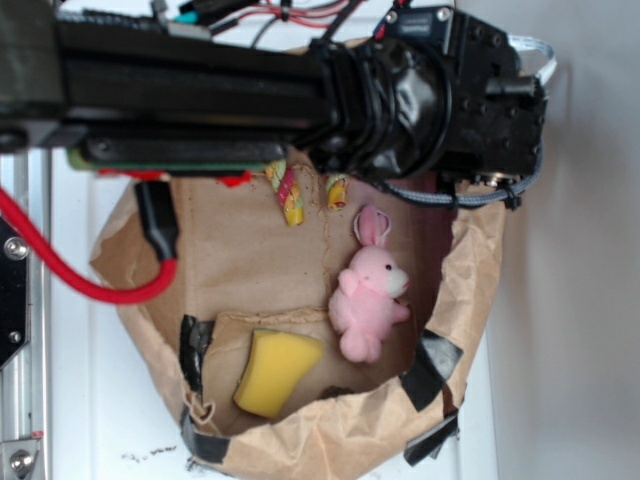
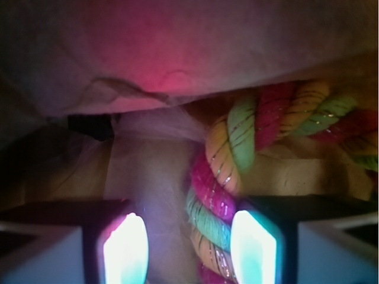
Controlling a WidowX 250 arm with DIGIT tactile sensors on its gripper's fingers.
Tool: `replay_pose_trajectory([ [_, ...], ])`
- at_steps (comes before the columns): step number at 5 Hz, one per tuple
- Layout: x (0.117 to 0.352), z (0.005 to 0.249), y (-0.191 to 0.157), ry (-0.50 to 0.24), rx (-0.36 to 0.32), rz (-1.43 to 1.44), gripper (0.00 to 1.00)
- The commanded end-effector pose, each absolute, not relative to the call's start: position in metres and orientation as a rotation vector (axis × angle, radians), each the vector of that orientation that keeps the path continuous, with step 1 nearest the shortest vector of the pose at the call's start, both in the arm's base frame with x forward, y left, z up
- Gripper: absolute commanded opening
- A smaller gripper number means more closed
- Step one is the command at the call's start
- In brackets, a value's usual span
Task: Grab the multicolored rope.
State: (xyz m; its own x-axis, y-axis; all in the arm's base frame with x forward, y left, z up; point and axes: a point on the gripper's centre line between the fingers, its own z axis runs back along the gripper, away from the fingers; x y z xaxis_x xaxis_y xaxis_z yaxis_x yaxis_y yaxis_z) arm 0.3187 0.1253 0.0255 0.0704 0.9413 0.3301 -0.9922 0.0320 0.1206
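One multicolored rope, bent, one leg lengthwise between open pincer.

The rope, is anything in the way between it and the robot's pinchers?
Nothing visible blocks it. In the wrist view the multicolored rope runs down between the open gripper, close beside one fingertip. The paper bag lies under and behind it, not between.

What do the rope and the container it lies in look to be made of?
The multicolored rope looks like soft twisted fibre, likely cotton: thick red, yellow and green strands with glinting flecks. The container looks like matte brown paper, creased and patched with black tape.
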Motion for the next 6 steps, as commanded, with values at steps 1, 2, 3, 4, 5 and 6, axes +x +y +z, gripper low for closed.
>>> replay_pose_trajectory([
  [1,0.303,0.021,0.138,-0.207,0.324,1.482,1.0],
  [2,0.291,0.006,0.152,-0.207,0.338,1.473,1.0],
  [3,0.282,-0.002,0.158,-0.205,0.351,1.463,1.0],
  [4,0.269,-0.006,0.157,-0.213,0.35,1.432,1.0],
  [5,0.249,-0.002,0.157,-0.228,0.293,1.386,1.0],
  [6,0.237,0.001,0.158,-0.241,0.261,1.366,1.0],
])
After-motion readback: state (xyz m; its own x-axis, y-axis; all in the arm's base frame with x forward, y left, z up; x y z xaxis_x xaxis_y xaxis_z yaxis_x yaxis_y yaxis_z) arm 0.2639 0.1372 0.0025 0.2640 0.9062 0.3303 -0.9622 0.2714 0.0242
